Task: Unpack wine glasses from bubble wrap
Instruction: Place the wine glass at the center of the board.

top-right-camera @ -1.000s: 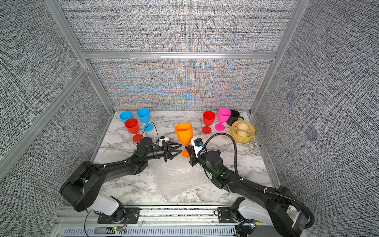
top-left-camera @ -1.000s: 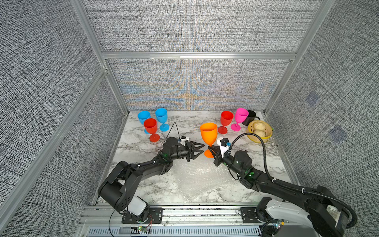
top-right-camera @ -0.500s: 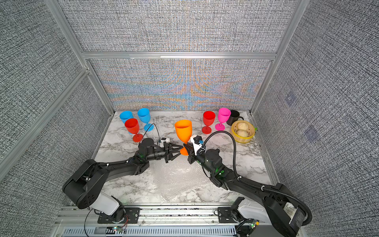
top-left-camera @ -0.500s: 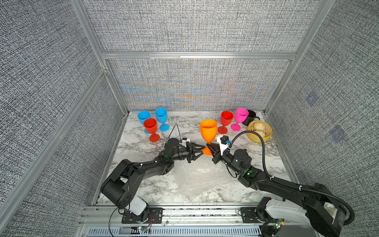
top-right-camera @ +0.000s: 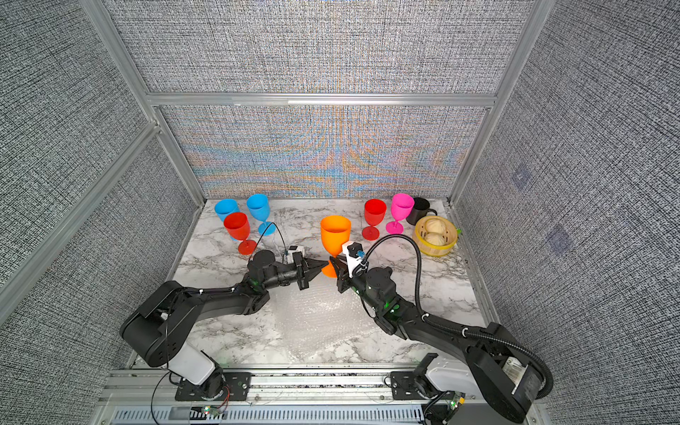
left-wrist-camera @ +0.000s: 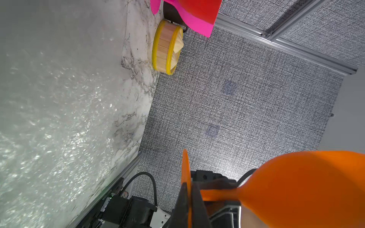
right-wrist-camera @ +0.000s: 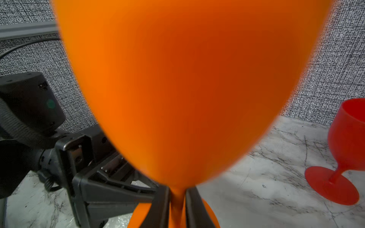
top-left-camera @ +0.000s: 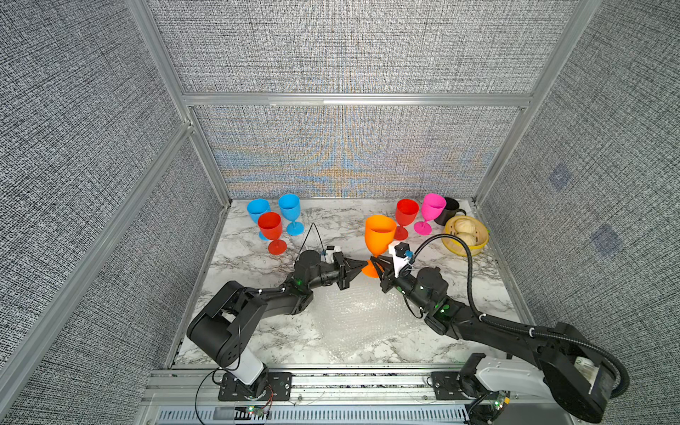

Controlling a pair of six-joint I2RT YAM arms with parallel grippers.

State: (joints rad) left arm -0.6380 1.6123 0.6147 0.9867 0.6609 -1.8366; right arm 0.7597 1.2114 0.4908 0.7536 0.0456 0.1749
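Note:
An orange wine glass (top-left-camera: 380, 235) (top-right-camera: 335, 235) stands upright between my two grippers at mid-table, over the far edge of the flat bubble wrap (top-left-camera: 360, 316). My left gripper (top-left-camera: 364, 264) (left-wrist-camera: 187, 189) is shut on the rim of its round foot, seen edge-on in the left wrist view. From the other side, my right gripper (top-left-camera: 374, 263) (right-wrist-camera: 177, 199) straddles the thin stem. Its fingers (right-wrist-camera: 163, 205) stand slightly apart from the stem. The orange bowl (right-wrist-camera: 177, 88) fills most of the right wrist view.
Two blue glasses (top-left-camera: 289, 208) and a red one (top-left-camera: 270, 226) stand at the back left. A red glass (top-left-camera: 407, 212), a pink glass (top-left-camera: 433, 208), a black mug (top-left-camera: 449, 211) and a yellow basket of buns (top-left-camera: 465, 235) sit at the back right.
My left gripper has reached in and shut on the orange glass's foot. My right gripper's jaws have eased off the stem. The glass has barely moved.

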